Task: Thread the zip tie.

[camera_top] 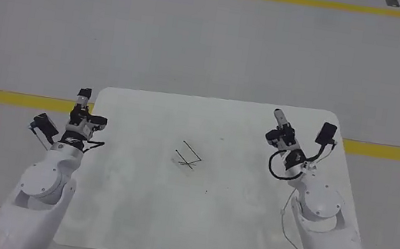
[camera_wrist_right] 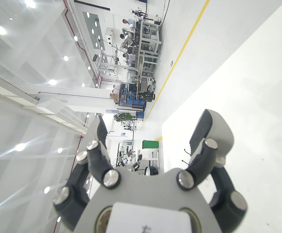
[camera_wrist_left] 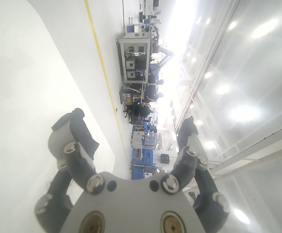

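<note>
The zip tie [camera_top: 188, 156] is being seen as a few thin dark lines lying flat near the middle of the white table [camera_top: 132, 215], crossing one another; whether one strip or several is being shown cannot be told. It is not being touched by either arm. The left gripper [camera_top: 83, 96] is being held over the table's left edge, toward the far corner, well apart from the zip tie, and its dark fingers [camera_wrist_left: 72, 132] are being held spread wide with nothing between them. The right gripper [camera_top: 280, 119] is being held over the far right part of the table, likewise well apart from the zip tie, and its fingers [camera_wrist_right: 201, 128] are also being held wide apart around nothing. Both grippers are being pointed away from the robot, toward the far side of the table. A yellow floor line [camera_top: 2, 97] is being crossed by the table on both sides.
</note>
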`<act>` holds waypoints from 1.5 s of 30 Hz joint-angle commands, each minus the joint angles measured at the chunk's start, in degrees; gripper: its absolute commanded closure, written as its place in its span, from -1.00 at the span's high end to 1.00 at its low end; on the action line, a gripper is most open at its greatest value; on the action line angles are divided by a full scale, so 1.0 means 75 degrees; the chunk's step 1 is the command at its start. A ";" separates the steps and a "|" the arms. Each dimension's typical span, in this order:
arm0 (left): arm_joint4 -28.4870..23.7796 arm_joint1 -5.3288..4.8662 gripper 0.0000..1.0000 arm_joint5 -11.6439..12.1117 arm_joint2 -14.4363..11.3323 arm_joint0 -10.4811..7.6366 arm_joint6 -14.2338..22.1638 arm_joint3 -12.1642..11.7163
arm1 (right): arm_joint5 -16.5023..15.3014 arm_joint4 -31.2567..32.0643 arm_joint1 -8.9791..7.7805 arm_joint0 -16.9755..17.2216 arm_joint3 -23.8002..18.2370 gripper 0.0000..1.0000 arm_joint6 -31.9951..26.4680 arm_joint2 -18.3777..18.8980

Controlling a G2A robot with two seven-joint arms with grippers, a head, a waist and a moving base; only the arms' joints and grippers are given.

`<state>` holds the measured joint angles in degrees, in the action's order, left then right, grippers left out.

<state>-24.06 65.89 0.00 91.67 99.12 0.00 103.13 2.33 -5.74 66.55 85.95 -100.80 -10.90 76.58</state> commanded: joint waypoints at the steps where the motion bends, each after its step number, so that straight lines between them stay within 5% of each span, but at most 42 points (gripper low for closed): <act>1: 0.0000 0.0000 1.00 0.0000 0.0000 0.0000 0.0000 0.0000 | -0.0038 0.0370 0.0005 -0.0348 0.0116 1.00 -0.0421 -0.0195; 8: 0.0000 0.0000 1.00 0.0000 0.0000 0.0000 0.0000 0.0000 | -0.0473 0.1459 0.0048 -0.1470 0.0760 1.00 -0.1935 -0.1069; 14: 0.0000 0.0000 1.00 0.0000 0.0000 0.0000 0.0000 0.0000 | -0.1655 0.2140 0.0093 -0.1950 0.1241 1.00 -0.2874 -0.1777; 26: 0.0000 0.0000 1.00 0.0000 0.0000 0.0000 0.0000 0.0000 | -0.1655 0.2140 0.0093 -0.1950 0.1241 1.00 -0.2874 -0.1777; 29: 0.0000 0.0000 1.00 0.0000 0.0000 0.0000 0.0000 0.0000 | -0.1766 0.2742 0.0124 -0.2620 0.1303 1.00 -0.3935 -0.2228; 36: 0.0000 0.0000 1.00 0.0000 0.0000 0.0000 0.0000 0.0000 | -0.1506 0.3038 0.0489 -0.3830 0.2252 1.00 -0.4891 -0.3741; 40: 0.0000 0.0000 1.00 0.0000 0.0000 0.0000 0.0000 0.0000 | -0.1390 0.3389 0.0681 -0.4160 0.2735 1.00 -0.4697 -0.4313; 45: 0.0000 0.0000 1.00 0.0000 0.0000 0.0000 0.0000 0.0000 | -0.1402 0.3414 0.0690 -0.4181 0.2767 1.00 -0.4643 -0.4326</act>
<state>-24.06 65.89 0.00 91.67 99.12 0.00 103.13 -8.19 19.88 71.74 54.58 -80.03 -45.69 44.12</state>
